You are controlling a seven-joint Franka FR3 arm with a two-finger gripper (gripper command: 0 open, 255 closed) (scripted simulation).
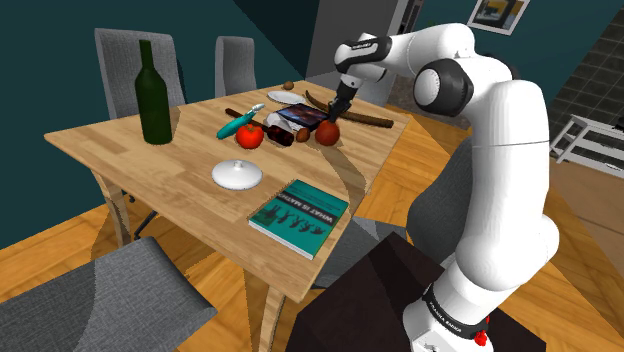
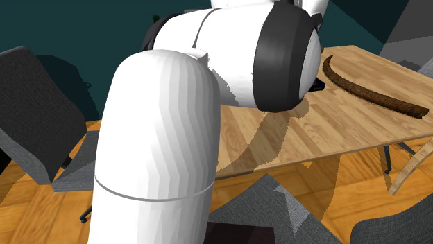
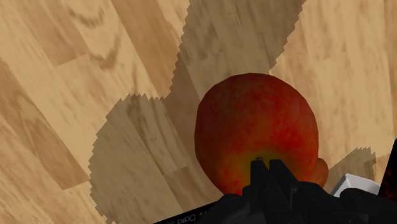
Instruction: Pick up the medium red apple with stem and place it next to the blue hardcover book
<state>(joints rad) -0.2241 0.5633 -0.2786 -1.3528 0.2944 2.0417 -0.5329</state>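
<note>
A red apple (image 1: 327, 132) with a yellowish patch sits on the wooden table (image 1: 180, 195), near the far side in the shoulder view. My black gripper (image 1: 334, 112) hangs just above it. In the wrist view the apple (image 3: 254, 130) lies right beyond the gripper (image 3: 268, 170), whose fingers meet with nothing between them. The blue-green hardcover book (image 1: 298, 217) lies flat near the table's front edge, well apart from the apple. A red tomato (image 1: 250, 135) rests further toward the shoulder view's left.
A tall green bottle (image 1: 153, 95) stands at the shoulder view's left. A white lid-like dish (image 1: 237, 174), a teal tool (image 1: 238, 122), a plate (image 1: 288, 100) and a long dark curved stick (image 2: 375, 93) also lie on the table. Grey chairs (image 1: 100, 300) surround it.
</note>
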